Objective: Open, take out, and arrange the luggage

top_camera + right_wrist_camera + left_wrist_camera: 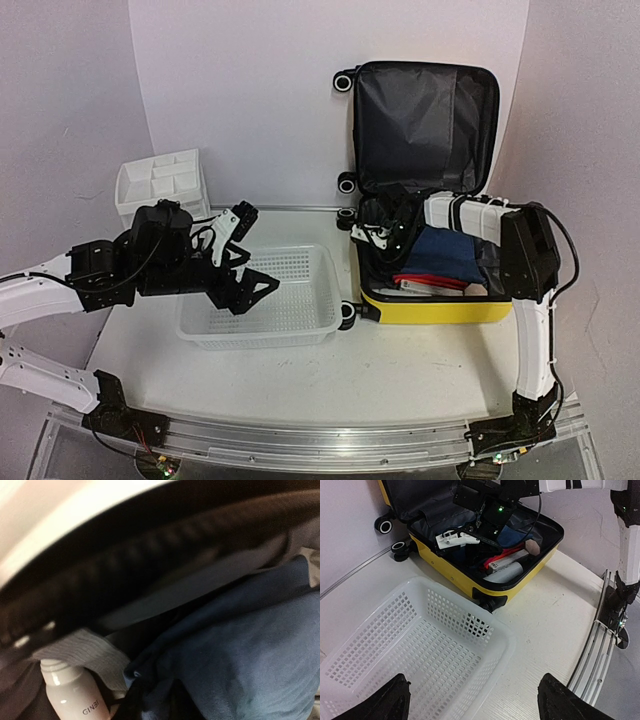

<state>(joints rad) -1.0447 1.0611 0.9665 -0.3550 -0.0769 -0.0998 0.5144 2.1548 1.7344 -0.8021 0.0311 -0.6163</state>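
The yellow suitcase (430, 306) lies open at the right of the table, its dark-lined lid (425, 110) standing upright behind it. It also shows in the left wrist view (449, 572). Inside lie a blue cloth (450, 255), a red item (430, 280) and a white bottle (505, 573). My right gripper (378, 236) is down inside the suitcase's left part, right against the blue cloth (240, 650) and next to the white bottle (70, 695); its jaws are not clear. My left gripper (245, 280) hangs open and empty over the white mesh basket (265, 336).
The basket (510, 640) stands left of the suitcase, almost touching its wheel (347, 318). A white drawer unit (160, 185) stands at the back left. A grey striped cloth (85, 647) lies beside the bottle. The table's metal front rail (600, 645) runs along the near edge.
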